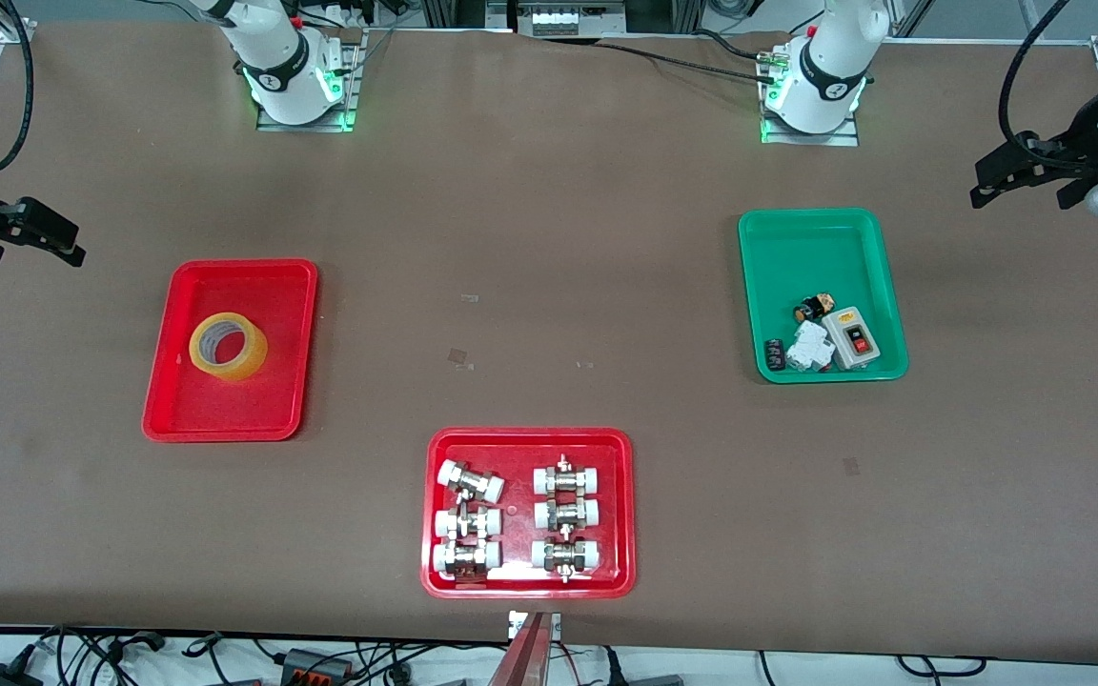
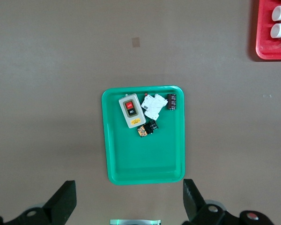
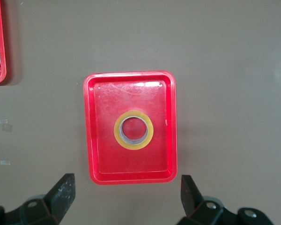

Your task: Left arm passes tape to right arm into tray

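The tape [image 1: 244,364] lies flat in the middle of the plain red tray [image 1: 177,410], toward the right arm's end of the table. In the right wrist view the tape [image 3: 133,144] sits on the tray's floor [image 3: 103,159], well clear of the fingers. My right gripper [image 1: 30,255] hangs open and empty high over that end of the table, as its own view of the right gripper [image 3: 126,194] also shows. My left gripper [image 1: 1021,195] hangs open and empty high over the left arm's end, by the green tray; in its own view the left gripper [image 2: 129,199] holds nothing.
A green tray [image 1: 797,248] with a switch box and small electrical parts sits toward the left arm's end, also visible as the green tray [image 2: 145,159] from the left wrist. A red tray of white-capped metal fittings [image 1: 520,476] stands nearest the front camera.
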Motion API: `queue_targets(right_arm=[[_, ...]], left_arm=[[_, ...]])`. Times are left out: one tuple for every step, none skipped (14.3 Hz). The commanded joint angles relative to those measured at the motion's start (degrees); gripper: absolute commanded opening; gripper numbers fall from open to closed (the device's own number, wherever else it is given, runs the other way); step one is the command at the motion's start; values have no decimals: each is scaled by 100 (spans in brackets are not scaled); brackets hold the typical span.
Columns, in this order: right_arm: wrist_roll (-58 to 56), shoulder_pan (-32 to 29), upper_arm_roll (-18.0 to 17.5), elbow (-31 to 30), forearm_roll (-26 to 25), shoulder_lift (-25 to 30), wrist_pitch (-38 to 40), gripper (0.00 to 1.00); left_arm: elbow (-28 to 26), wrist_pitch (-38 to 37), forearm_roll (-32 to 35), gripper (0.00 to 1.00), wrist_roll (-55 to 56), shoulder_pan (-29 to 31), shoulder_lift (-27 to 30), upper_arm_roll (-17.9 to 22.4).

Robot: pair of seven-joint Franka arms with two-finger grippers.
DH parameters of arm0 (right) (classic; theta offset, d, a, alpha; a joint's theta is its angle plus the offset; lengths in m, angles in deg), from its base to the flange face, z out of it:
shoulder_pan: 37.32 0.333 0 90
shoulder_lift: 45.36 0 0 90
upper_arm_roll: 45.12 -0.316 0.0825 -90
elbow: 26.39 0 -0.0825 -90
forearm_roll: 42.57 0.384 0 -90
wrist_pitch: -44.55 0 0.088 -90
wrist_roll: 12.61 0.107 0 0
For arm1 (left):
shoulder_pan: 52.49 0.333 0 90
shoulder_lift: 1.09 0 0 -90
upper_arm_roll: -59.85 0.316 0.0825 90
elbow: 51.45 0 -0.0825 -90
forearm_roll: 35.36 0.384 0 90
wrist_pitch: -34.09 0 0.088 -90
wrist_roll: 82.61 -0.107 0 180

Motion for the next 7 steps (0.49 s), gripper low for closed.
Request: queue_targets(right_arm=[[-86, -21, -22, -89, -12, 184, 121, 100], [-86, -21, -13, -89, -21, 202, 209, 100], [-86, -3, -22, -89, -21, 245, 245, 100], [-86, -3, -39, -98, -21, 263, 236, 100], [-86, -3, -39, -107, -13, 264, 236, 100], [-86, -3, -39, -116, -21, 264, 219, 100], [-86, -3, -39, -133, -21, 264, 192, 100]], left_arm=[[85, -59, 128, 100, -259, 147, -35, -15], [76, -68, 128, 100, -321, 165, -35, -15], [76, -59, 128, 100, -400, 174, -35, -15], [76, -68, 128, 100, -400, 174, -35, -15], [76, -68, 128, 100, -400, 174, -35, -15], [76, -68, 128, 100, -400, 174, -35, -15], [76, -77, 128, 100, -400, 174, -35, -15]])
